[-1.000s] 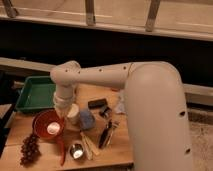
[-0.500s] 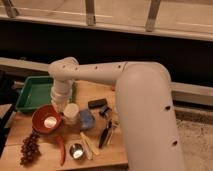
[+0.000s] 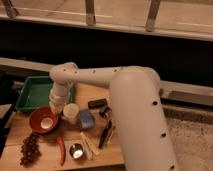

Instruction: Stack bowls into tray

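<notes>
The red-orange bowl [image 3: 42,120], with a pale spot inside, sits on the wooden table at the left. My gripper [image 3: 55,103] hangs from the white arm just over that bowl's far right rim, between it and the green tray [image 3: 31,93]. The tray lies behind the bowl at the table's back left with nothing in it. A dull bluish-purple block [image 3: 86,119] rests right of the white cup [image 3: 70,112], partly hidden by it.
In front lie a bunch of dark grapes [image 3: 30,149], a red chili [image 3: 61,149], a small shiny metal cup [image 3: 76,150] and a pale stick-like item [image 3: 88,145]. A black block [image 3: 97,103] and dark utensils [image 3: 106,132] lie at the right. A dark wall and railing stand behind.
The gripper has drifted left and a little back, staying over the far right rim of the red-orange bowl. The red-orange bowl has moved left.
</notes>
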Robot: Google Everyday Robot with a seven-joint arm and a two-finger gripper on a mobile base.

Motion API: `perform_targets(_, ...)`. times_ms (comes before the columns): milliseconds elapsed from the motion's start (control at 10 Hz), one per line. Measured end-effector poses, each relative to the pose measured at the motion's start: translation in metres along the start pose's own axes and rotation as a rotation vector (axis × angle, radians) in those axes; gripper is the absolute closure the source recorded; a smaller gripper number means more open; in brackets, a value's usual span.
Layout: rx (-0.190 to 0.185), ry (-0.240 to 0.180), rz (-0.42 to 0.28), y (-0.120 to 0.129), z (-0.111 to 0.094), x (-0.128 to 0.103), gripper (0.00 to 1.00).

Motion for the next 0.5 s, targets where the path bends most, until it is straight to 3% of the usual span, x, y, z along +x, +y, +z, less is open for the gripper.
perform_targets(300,-0.009,0.004,-0.006,0.0025,0.0061,0.0028,0.36)
perform_targets(500,-0.010,0.006,-0.013,0.0066,0.0052,0.0039,0.32)
